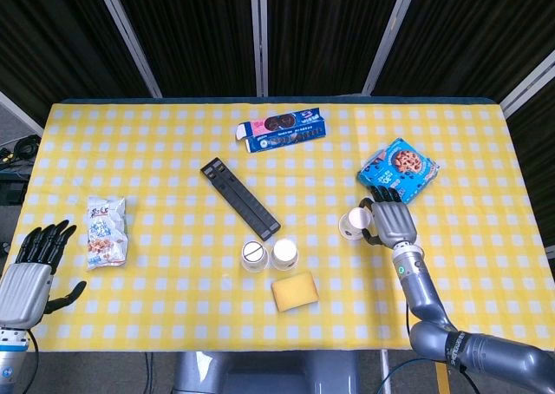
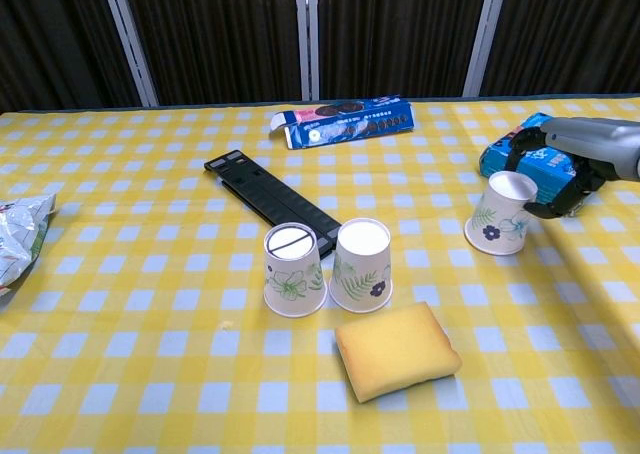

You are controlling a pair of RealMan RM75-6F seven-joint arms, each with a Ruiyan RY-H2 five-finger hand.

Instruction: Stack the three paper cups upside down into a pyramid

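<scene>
Two floral paper cups stand upside down side by side near the table's front middle, the left cup [image 1: 252,255] [image 2: 293,270] touching the right cup [image 1: 284,253] [image 2: 361,264]. A third paper cup [image 1: 352,225] [image 2: 497,216] sits to their right, standing upside down beside my right hand [image 1: 390,223] [image 2: 570,169]. That hand grips the cup from its right side, fingers curled around its upper part. My left hand [image 1: 31,268] hovers at the table's front left corner, fingers spread and holding nothing; the chest view does not show it.
A yellow sponge [image 1: 295,291] [image 2: 397,350] lies just in front of the cup pair. A black strip [image 1: 240,199] runs diagonally behind them. A blue cookie pack [image 1: 399,170] lies behind my right hand, a cookie box [image 1: 282,128] at the back, a snack bag [image 1: 107,229] at left.
</scene>
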